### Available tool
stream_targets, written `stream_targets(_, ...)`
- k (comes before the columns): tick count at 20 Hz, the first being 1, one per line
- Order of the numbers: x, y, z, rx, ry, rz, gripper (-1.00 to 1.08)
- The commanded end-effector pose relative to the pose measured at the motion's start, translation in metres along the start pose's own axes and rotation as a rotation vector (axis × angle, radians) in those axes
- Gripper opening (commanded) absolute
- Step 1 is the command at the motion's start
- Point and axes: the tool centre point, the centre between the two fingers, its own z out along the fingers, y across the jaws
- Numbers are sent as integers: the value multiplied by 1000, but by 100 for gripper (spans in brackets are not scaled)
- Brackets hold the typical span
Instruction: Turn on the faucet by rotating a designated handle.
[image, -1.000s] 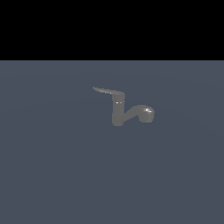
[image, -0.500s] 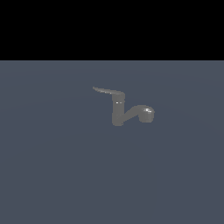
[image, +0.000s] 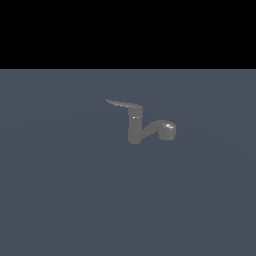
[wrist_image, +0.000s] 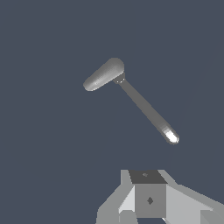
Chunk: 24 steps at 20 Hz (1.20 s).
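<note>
The faucet (image: 135, 131) is shown standing upright on the flat grey bench (image: 65, 200), near the middle of the exterior view. Its handle (image: 122, 104) is carried at the top of the body and projects toward the exterior view's left, while the spout, ending in a round head (image: 168, 130), is directed to the exterior view's right; the lever is thus left free to be swept about the upright axis. No arm is seen in the exterior view. In the wrist view the faucet is seen from above, and the end effector (wrist_image: 148, 205) is held well apart from the handle (wrist_image: 104, 74), touching nothing. Its fingertips are in view at the bottom of the wrist view.
</note>
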Motion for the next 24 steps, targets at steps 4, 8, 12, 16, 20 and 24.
stream_targets(4,35,-24,32,10,-17,149,-100)
stream_targets(8,59,-40,59,8,-22,259,-100)
stream_targets(12,82,-55,88,0,-21,369,-100)
stream_targets(16,103,-68,119,-13,-13,478,-100)
stream_targets(20,122,-81,152,-28,4,585,-100)
stream_targets(24,139,-91,186,-45,31,689,-100)
